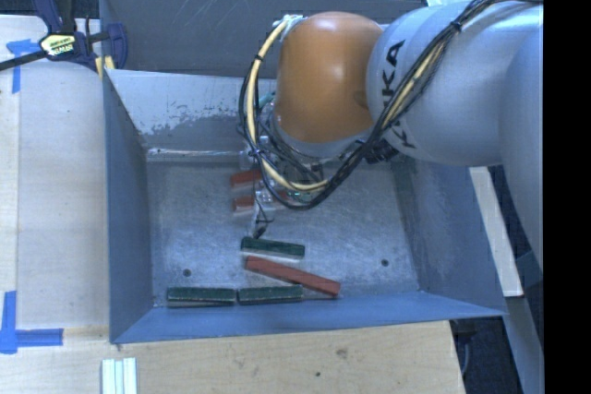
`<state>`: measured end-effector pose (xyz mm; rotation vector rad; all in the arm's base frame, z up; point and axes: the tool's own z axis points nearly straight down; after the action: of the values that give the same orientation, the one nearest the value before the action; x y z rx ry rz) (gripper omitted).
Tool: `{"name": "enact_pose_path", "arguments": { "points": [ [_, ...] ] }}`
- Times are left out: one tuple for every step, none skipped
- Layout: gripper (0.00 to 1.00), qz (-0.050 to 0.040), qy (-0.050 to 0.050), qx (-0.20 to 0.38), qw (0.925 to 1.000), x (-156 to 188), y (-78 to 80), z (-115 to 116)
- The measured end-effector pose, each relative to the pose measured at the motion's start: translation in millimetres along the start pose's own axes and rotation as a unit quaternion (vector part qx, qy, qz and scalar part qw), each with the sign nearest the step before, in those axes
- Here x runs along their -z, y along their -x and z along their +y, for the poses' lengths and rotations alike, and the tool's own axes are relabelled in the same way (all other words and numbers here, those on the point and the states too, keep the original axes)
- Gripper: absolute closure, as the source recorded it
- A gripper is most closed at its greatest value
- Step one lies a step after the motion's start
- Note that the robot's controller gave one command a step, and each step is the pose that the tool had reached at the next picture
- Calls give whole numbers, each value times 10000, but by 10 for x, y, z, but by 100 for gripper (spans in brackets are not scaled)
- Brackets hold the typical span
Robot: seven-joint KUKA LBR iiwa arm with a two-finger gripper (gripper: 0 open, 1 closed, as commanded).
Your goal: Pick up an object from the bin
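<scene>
Gripper (261, 215): hangs low over the middle of the bin's floor, under the orange cover; whether it is open or closed cannot be told from this view.
Arm (462, 88): comes in from the right and bends down into the bin, with cables (251, 97) looped round the orange cover (323, 74).
Nearest thing: a dark green bar (272, 247) lies flat on the floor just in front of the gripper, near its tip; whether the two touch cannot be told.
Next thing: a red-brown bar (291, 277) lies just in front of the dark green bar, slanted, with its right end nearer the front wall.
Front wall: two green bars (200, 295) lie end to end along its foot, left of the red-brown bar's far end.
Beside the gripper: two small reddish pieces (245, 179) show at its left; whether they are loose things or part of the robot cannot be told.
Bin (129, 198): grey metal with sloping walls.
</scene>
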<state>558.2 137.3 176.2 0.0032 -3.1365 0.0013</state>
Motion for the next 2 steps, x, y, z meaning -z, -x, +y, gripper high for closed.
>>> {"name": "enact_pose_path", "arguments": {
  "points": [
    [0,-49,-17,552,9985,-228,405,-840],
    [0,-54,12,-740,9972,-1053,263,-863]
  ]
}}
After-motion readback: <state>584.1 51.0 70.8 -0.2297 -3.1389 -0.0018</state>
